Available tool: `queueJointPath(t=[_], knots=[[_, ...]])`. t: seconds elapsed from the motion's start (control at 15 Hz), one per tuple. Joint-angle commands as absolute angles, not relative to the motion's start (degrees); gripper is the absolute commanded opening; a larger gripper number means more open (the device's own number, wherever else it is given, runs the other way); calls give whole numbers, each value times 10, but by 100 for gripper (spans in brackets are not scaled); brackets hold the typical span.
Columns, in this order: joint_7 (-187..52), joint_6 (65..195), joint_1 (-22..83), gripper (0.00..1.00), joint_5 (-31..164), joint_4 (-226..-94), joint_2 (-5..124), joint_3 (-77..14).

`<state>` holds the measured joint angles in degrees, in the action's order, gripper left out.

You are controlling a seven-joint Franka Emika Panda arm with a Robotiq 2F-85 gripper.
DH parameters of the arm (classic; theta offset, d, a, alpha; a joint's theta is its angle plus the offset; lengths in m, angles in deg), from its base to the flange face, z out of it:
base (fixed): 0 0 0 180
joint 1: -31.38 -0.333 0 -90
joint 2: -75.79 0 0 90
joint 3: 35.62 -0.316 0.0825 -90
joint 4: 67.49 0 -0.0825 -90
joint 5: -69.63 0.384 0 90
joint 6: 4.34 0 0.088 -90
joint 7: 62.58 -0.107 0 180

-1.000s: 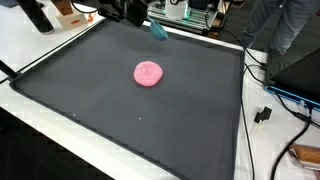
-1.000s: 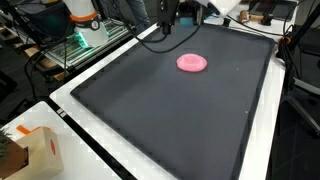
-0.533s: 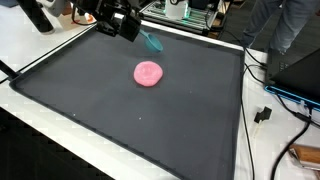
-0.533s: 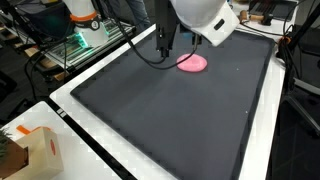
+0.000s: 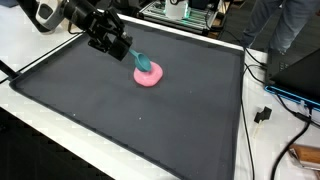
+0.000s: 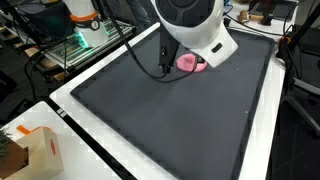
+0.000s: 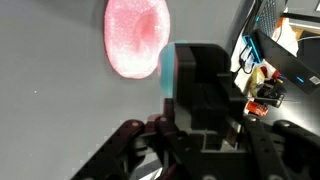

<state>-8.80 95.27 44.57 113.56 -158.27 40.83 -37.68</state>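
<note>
Gripper [image 5: 127,53] jaws clamp a slim teal plastic piece [image 5: 141,63]. Its tip sits at the round pink disc [image 5: 151,77], eleven o'clock edge.

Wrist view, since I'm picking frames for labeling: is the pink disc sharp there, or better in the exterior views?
Wrist view: the pink disc is soft, washed out, the gripper clamping a teal tool blurred. In an exterior view the disc is crisp; in an exterior view the white arm hides part of it.

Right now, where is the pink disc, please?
In one exterior view, the pink disc lies on the black mat, at the tip of the teal tool.
</note>
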Motion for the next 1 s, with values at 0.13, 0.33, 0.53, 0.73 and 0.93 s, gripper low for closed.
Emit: queueJointPath(t=[0.13, 0.33, 0.53, 0.73, 0.93], knots=[[-88, 997, 444, 25, 1152, -1588, 387, -381], [-93, 1005, 442, 25, 1148, -1584, 373, -383], [-110, 1025, 436, 25, 1135, -1581, 361, -376], [-131, 1054, 428, 25, 1118, -1580, 352, -367], [-156, 1068, 425, 25, 1108, -1581, 351, -364]])
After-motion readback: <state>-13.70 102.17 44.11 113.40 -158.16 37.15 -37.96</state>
